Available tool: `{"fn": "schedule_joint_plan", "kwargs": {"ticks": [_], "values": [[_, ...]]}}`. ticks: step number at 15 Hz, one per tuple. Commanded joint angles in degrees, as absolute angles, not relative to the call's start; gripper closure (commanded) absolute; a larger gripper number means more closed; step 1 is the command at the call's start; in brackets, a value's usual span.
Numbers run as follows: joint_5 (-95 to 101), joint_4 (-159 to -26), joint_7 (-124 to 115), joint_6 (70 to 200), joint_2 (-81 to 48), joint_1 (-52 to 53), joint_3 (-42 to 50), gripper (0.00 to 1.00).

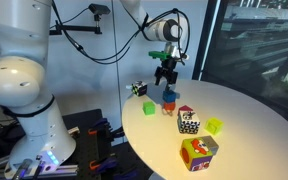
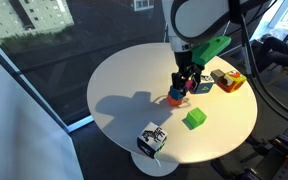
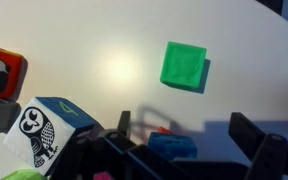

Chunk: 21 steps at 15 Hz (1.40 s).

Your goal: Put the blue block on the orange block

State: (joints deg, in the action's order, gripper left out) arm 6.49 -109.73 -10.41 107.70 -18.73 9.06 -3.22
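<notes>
The small blue block (image 1: 169, 96) rests on top of the small orange block (image 1: 169, 109) on the round white table (image 1: 244, 110). In an exterior view the same stack shows blue block (image 2: 178, 90) over orange block (image 2: 174, 99). My gripper (image 1: 165, 74) hangs just above the stack, open, its fingers apart above the blue block. In the wrist view the blue block (image 3: 172, 146) appears between the spread fingertips of the gripper (image 3: 183, 120), untouched, with a sliver of the orange block (image 3: 164, 131) showing behind it.
A green block (image 3: 184, 65) lies near the stack, also seen as the green block (image 2: 194, 119). A black-and-white patterned cube (image 2: 152, 138) sits near the table edge. A checkered cube (image 1: 188, 122), a yellow-green block (image 1: 214, 126) and a big picture cube (image 1: 198, 152) stand toward the front.
</notes>
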Motion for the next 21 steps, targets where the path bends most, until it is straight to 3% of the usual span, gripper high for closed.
{"fn": "schedule_joint_plan", "kwargs": {"ticks": [1, 21], "values": [[4.0, -113.4, -8.0, 105.9, -13.5, 7.4, -3.6, 0.00], [3.5, -137.4, -10.5, 112.8, 16.2, 3.1, -2.7, 0.00]]}}
